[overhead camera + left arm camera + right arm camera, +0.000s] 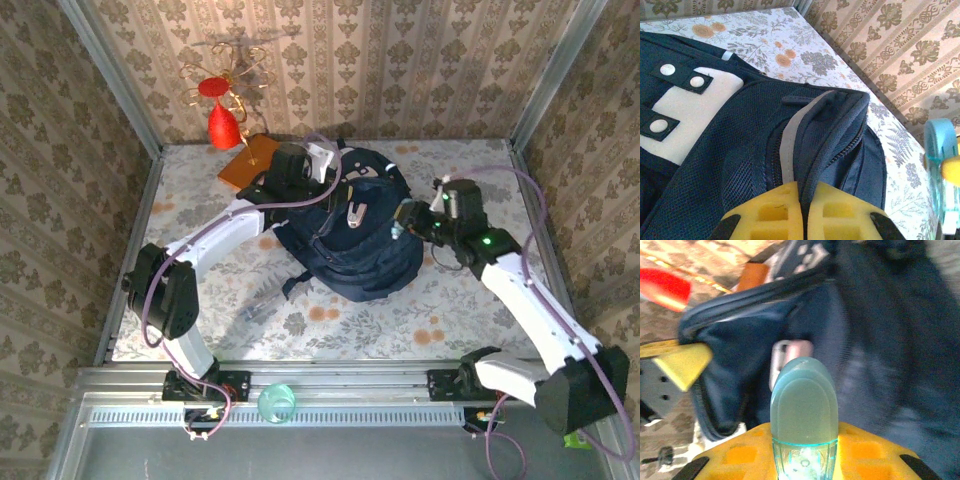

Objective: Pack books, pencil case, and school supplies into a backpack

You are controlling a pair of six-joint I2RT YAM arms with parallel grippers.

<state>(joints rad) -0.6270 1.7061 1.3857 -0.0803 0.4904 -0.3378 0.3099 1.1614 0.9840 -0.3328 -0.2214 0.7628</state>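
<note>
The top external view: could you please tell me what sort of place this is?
Probably a purpose-built robot test cell, not a real room: wallpapered panels between metal posts box in a floral-covered table, and two robot arms are bolted to a rail at its near edge.

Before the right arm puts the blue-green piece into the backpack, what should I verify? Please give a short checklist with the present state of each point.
1. Left gripper shut on the rim of the backpack: ok.
2. Right gripper holds the translucent teal piece: ok.
3. The opening gapes in front of that piece: ok.
4. Pale-pink pencil case inside the opening: ok, as far as the blurred view shows.
5. Books inside: cannot tell.
6. All supplies gathered: not ok, a small clear piece lies on the table beside the backpack.
</note>
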